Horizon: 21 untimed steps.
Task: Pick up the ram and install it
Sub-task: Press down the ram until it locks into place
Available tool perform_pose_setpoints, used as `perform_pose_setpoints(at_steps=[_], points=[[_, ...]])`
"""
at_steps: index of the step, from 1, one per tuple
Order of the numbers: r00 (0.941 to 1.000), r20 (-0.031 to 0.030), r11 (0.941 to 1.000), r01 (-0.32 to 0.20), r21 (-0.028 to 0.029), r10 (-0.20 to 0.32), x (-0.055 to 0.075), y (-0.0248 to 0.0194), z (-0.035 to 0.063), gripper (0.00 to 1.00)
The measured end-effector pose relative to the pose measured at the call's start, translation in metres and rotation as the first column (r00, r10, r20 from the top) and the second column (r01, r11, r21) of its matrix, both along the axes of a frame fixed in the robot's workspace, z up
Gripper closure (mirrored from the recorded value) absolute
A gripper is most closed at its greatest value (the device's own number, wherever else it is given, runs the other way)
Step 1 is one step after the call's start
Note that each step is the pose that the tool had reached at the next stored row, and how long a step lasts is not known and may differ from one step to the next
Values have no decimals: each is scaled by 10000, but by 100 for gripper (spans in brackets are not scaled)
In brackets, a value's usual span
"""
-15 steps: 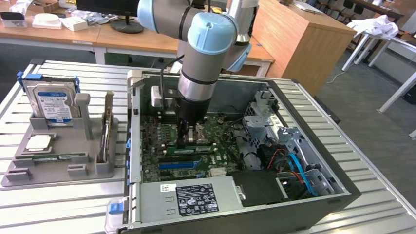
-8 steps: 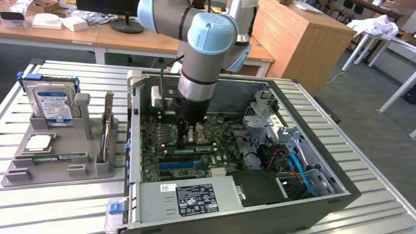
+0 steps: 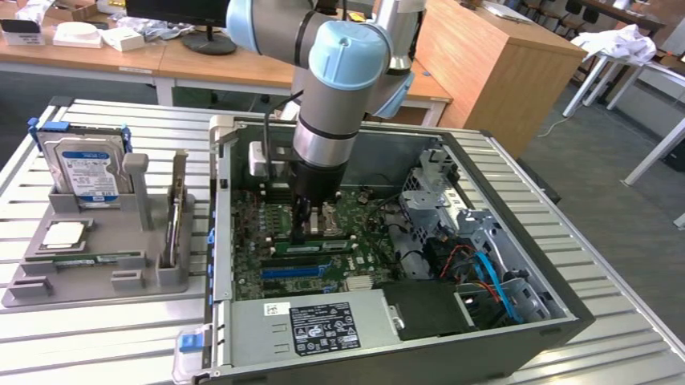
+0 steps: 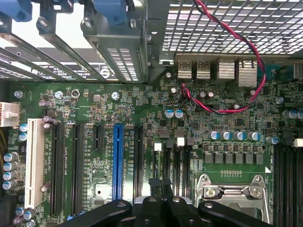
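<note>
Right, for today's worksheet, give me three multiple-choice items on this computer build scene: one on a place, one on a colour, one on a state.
1. Where is the hard drive?
A. standing in the grey holder beside the computer case
B. on the floor
C. in a person's hand

2. Which colour is the long slot among the black ones on the motherboard?
A. yellow
B. blue
C. orange

3. How is the gripper?
A. wide open above the grey holder
B. shut, down inside the computer case over the motherboard
C. shut on the hard drive

Answers:
1 A, its blue-and-white label stands upright in the holder at the exterior view's left.
2 B, the wrist view shows one blue slot between black ones.
3 B, the fingers sit together just above the board.
</note>
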<state>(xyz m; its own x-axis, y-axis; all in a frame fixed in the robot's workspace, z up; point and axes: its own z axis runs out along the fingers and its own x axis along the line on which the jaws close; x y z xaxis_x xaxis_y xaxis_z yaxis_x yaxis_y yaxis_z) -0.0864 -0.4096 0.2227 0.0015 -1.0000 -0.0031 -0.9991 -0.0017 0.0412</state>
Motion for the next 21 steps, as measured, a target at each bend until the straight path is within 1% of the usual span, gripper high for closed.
perform_pose_setpoints(at_steps=[1,2,6,21], points=[[10000,5,10000,-1,3,1,1,1,7,90],[10000,-3,10000,-1,-2,1,0,0,22,90],[10000,-6,10000,-1,-7,1,-1,-1,95,90],[10000,-6,10000,0,-8,0,-1,-1,458,90]])
